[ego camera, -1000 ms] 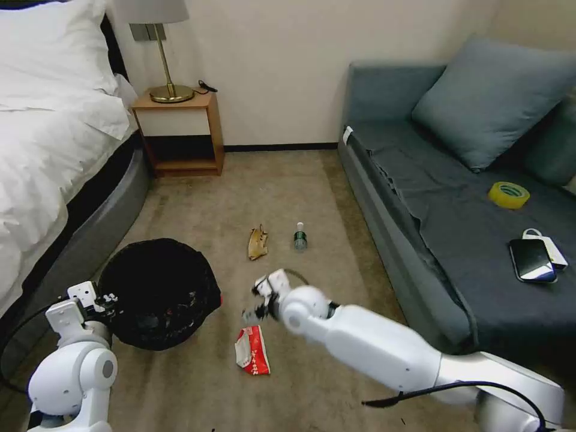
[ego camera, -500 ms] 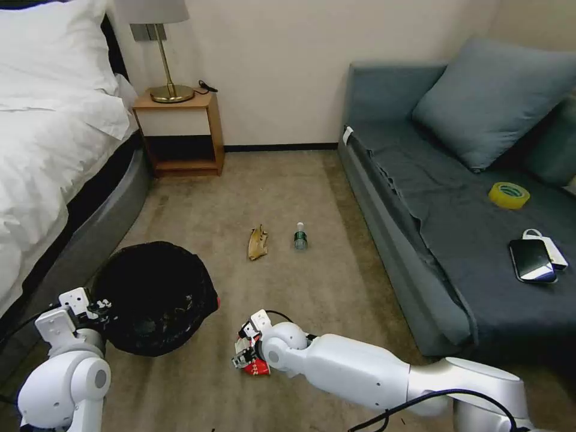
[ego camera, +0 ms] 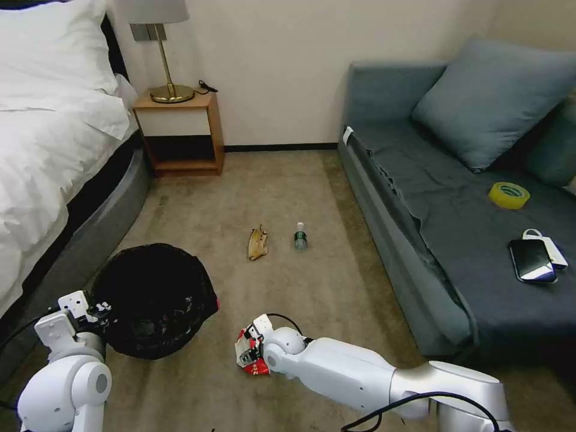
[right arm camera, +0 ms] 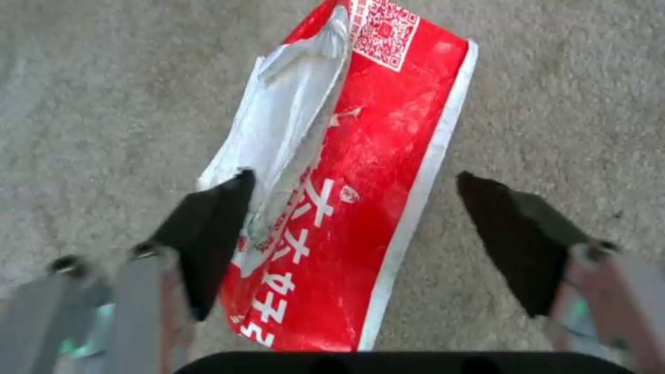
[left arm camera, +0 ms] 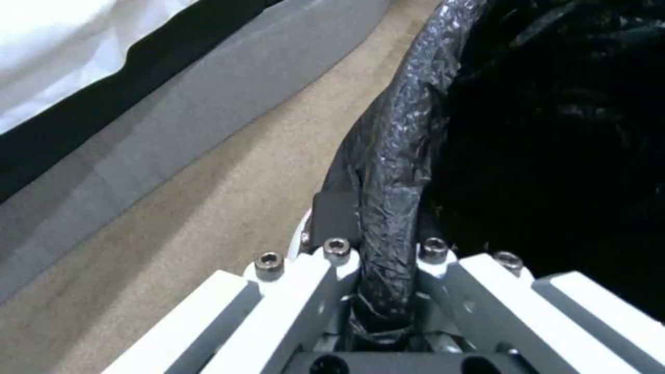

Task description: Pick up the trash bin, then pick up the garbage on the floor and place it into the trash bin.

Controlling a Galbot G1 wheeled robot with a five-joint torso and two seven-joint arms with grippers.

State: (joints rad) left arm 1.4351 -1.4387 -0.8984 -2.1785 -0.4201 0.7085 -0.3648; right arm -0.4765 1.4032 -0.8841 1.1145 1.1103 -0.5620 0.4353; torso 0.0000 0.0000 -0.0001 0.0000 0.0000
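1. Head view: the right gripper (ego camera: 245, 350) is reaching down to the carpet at the near centre, poised over the red-and-white wrapper (ego camera: 251, 360); the trash bin (ego camera: 153, 298) is sitting just to the left of it, near the bed (ego camera: 42, 156).
2. Right wrist view: the right gripper (right arm camera: 353, 234) is standing wide open, holding nothing, with one dark fingertip (right arm camera: 208, 218) lying over the wrapper's white crumpled edge and the other resting over bare carpet beyond the opposite edge; the red-and-white wrapper (right arm camera: 360, 176) is lying flat between them.
3. Left wrist view: the left gripper (left arm camera: 384, 259) is clamped on the bag-wrapped rim of the trash bin (left arm camera: 402, 130), the black liner bunching between its fingers.
4. Step in hand, as judged: grasping the wrapper. Doing it well probably means lowering until both fingertips are pressing lightly into the carpet, then closing across the wrapper's narrow width so the thin film buckles upward into the pinch instead of sliding away.
5. Remaining garbage: the banana peel (ego camera: 258, 243) and the small bottle (ego camera: 300, 236) are lying farther off on the floor, side by side but apart.
6. Non-task items: the yellow tape roll (ego camera: 508, 195) and the phone (ego camera: 531, 260) are resting on the sofa (ego camera: 420, 180) at the right.
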